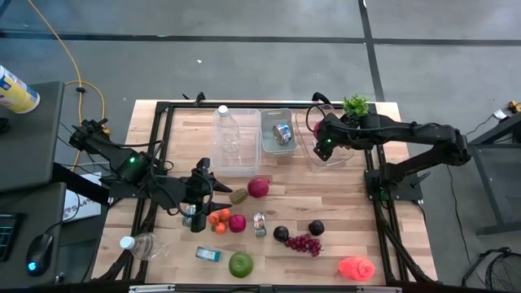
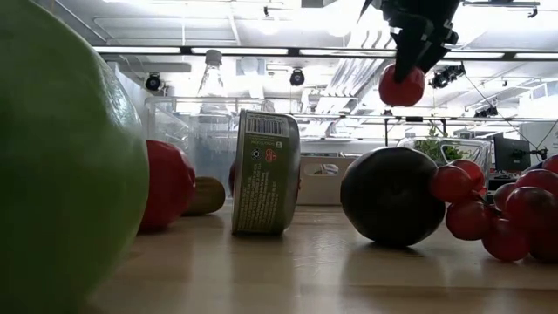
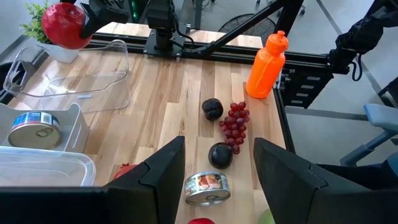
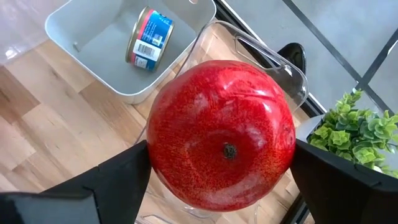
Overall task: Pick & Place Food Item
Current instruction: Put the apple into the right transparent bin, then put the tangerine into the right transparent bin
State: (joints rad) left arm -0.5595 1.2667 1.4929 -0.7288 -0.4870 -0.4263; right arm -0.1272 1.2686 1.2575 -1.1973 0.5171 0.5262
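Observation:
A red pomegranate (image 4: 221, 143) hangs in my right gripper (image 4: 221, 186), high over the clear tub (image 1: 330, 153) at the table's far right. The low view shows it in the air under the fingers (image 2: 401, 85). My left gripper (image 3: 217, 177) stands open above the table's left middle (image 1: 198, 210), with nothing between its fingers. Below and beyond it lie a round can (image 3: 207, 188), two dark plums (image 3: 212, 109) and a bunch of red grapes (image 3: 234, 126). My right gripper pinches the pomegranate between its two fingers, one on each of its opposite sides (image 4: 157, 155). The fingers slant down from the table's right. The fruit is lifted clear, its small blossom end (image 4: 229, 150) facing the wrist camera, with the clear tub under it.
A grey bin (image 1: 279, 146) holding a can (image 1: 282, 133) stands beside the clear tub, and left of it a larger clear box with a bottle (image 1: 225, 130). A small green plant (image 1: 356, 104) is at the far right. A green apple (image 1: 240, 264) and an orange bottle (image 1: 356, 267) lie near the front.

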